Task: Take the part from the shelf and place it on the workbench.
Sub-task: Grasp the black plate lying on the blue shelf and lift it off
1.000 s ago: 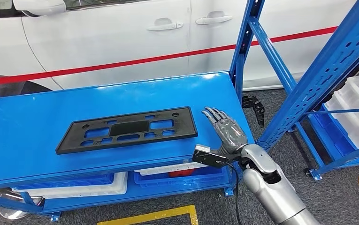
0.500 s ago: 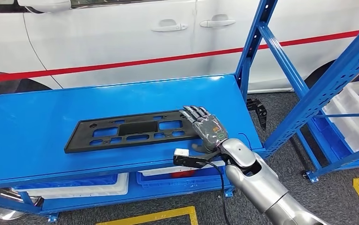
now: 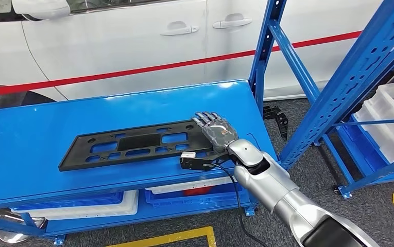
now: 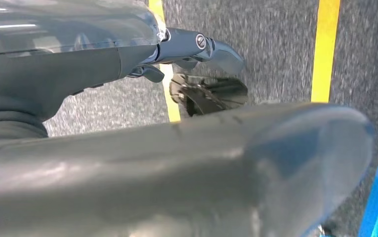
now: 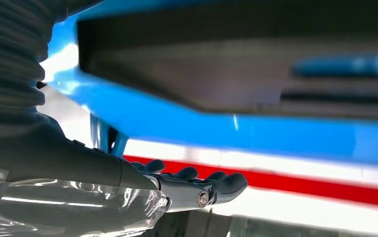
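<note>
Arm nearest us: we are extending the right hand (image 3: 216,131) over the near-right end of the part (image 3: 133,145), a flat black perforated panel lying along the blue shelf (image 3: 40,170). The fingers are spread and flat, apparently holding nothing; contact with the panel is unclear. The left hand (image 4: 196,47) is hanging over the floor, open and empty. We are judging that gripping the panel's edge firmly, before lifting level, serves best. Beyond is standing a white car (image 3: 133,41).

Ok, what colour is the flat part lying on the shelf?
Black, the part on the blue shelf; clearest in the head view.
</note>
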Motion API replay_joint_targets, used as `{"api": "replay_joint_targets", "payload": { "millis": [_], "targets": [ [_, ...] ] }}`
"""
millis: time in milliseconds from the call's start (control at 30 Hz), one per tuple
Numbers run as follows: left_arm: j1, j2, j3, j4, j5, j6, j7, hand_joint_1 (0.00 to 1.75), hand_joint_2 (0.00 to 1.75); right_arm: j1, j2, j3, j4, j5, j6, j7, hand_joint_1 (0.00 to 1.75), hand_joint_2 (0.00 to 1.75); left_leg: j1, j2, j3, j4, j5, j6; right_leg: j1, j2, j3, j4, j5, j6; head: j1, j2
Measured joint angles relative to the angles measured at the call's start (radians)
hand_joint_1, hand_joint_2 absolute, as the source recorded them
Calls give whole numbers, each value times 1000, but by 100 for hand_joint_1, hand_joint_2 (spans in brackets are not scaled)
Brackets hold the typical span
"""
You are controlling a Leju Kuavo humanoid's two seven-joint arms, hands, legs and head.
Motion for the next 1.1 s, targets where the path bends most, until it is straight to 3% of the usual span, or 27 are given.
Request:
{"api": "replay_joint_targets", "payload": {
  "millis": [33, 67, 133, 200, 333, 367, 433, 500, 533, 567, 600, 667, 733, 867, 933, 1000, 1033, 1067, 1100],
  "targets": [
    [1, 0, 1, 0, 0, 0, 1, 0, 0, -9, 7, 4, 22, 1, -1, 0, 0, 175, 0, 0, -11, 20, 3, 0, 1, 0, 0, 0, 0, 0, 0, 0],
    [1, 0, 3, 0, 0, 0, 3, 0, 0, -19, 14, 7, 42, 2, -3, 1, 0, 175, 0, 0, -4, 1, 24, 2, 1, 1, 2, 0, 0, 0, 0, 0],
    [1, 0, 6, 0, -1, 0, 4, 0, 0, -39, 28, 11, 78, 2, -4, 1, 0, 175, 0, 0, 57, -134, 96, 10, 2, 3, 5, 0, -1, 1, 0, 0],
    [-1, 0, 9, 0, -3, 0, 4, 0, 0, -59, 40, 13, 113, -2, 0, 0, 0, 175, -5, -1, 111, -250, 137, 21, 5, 5, 5, 1, -2, 7, 0, 0],
    [-2, -1, 12, 0, -6, -1, 5, 0, 0, -95, 59, 18, 174, -15, 13, -12, 0, 175, -5, 0, 124, -282, 146, 40, 6, 5, 3, 2, -5, 28, 1, 0],
    [-3, -2, 12, 0, -6, -2, 5, 0, 0, -104, 65, 20, 189, -17, 18, -17, 0, 175, -3, 1, 127, -288, 150, 47, 6, 4, -4, 19, -18, 32, 2, 0],
    [-5, -4, 13, 0, -6, -3, 6, 0, 0, -124, 79, 27, 225, -18, 32, -29, 0, 175, -1, 3, 128, -295, 156, 55, 5, 3, -48, 113, -74, 37, 2, 0],
    [-7, -4, 13, 0, -6, -4, 5, 0, 0, -139, 98, 37, 261, -19, 42, -36, 0, 175, -1, 4, 126, -294, 156, 57, 3, 3, -108, 238, -126, 41, 2, 0],
    [-7, -5, 14, 0, -6, -4, 5, 0, 0, -145, 107, 41, 276, -19, 45, -37, 0, 175, -1, 4, 126, -294, 156, 57, 1, 3, -124, 270, -129, 43, 2, 0],
    [-8, -5, 14, 0, -6, -4, 5, 0, 0, -150, 115, 43, 286, -19, 47, -37, 0, 175, -1, 3, 127, -293, 155, 56, 0, 2, -121, 263, -112, 44, 2, 0],
    [-8, -6, 14, 0, -7, -4, 5, 0, 0, -154, 121, 45, 295, -19, 48, -37, 0, 175, -1, 2, 129, -291, 154, 54, -1, 1, -98, 218, -80, 43, 2, 0],
    [-9, -7, 14, 0, -8, -5, 5, 0, 0, -164, 130, 47, 308, -20, 48, -37, 0, 175, -2, 0, 128, -284, 149, 47, 0, 0, -31, 79, -18, 39, 3, 0],
    [-9, -7, 14, 0, -9, -6, 4, 0, 0, -175, 140, 52, 319, -19, 49, -38, 0, 175, -5, -1, 123, -278, 145, 37, 2, 1, 1, 5, 2, 31, 2, 0],
    [-11, -7, 16, 0, -10, -9, 0, 0, 0, -199, 183, 82, 353, -2, 73, -41, 0, 175, -2, 0, 117, -266, 133, 14, 3, 5, 1, -3, 6, 9, 1, 0],
    [-14, -8, 19, 0, -9, -9, -1, 0, 0, -209, 218, 106, 374, 11, 86, -42, 0, 175, 2, 1, 81, -184, 83, 5, 0, 4, 2, -8, 9, -1, 0, 0],
    [-15, -10, 22, 0, -9, -9, -2, 0, 0, -211, 251, 130, 394, 22, 92, -43, 0, 175, 3, 1, 20, -52, 23, -2, 2, 4, 1, -7, 8, -5, 0, 0],
    [-15, -12, 24, 0, -9, -9, -2, 0, 0, -212, 266, 141, 404, 26, 94, -44, 0, 175, 4, 1, -2, -6, 11, -3, 2, 4, 1, -7, 8, -5, 0, 0],
    [-14, -13, 25, 0, -9, -9, -2, 0, 0, -213, 280, 151, 412, 29, 95, -45, 0, 175, 4, 1, -6, 1, 18, -4, 3, 4, 2, -7, 8, -6, 0, 0],
    [-14, -13, 27, 0, -10, -9, -3, 0, 0, -213, 292, 160, 418, 30, 95, -47, 0, 175, 4, 1, 9, -30, 44, -3, 3, 5, 3, -7, 8, -5, 0, 0]
  ]
}}
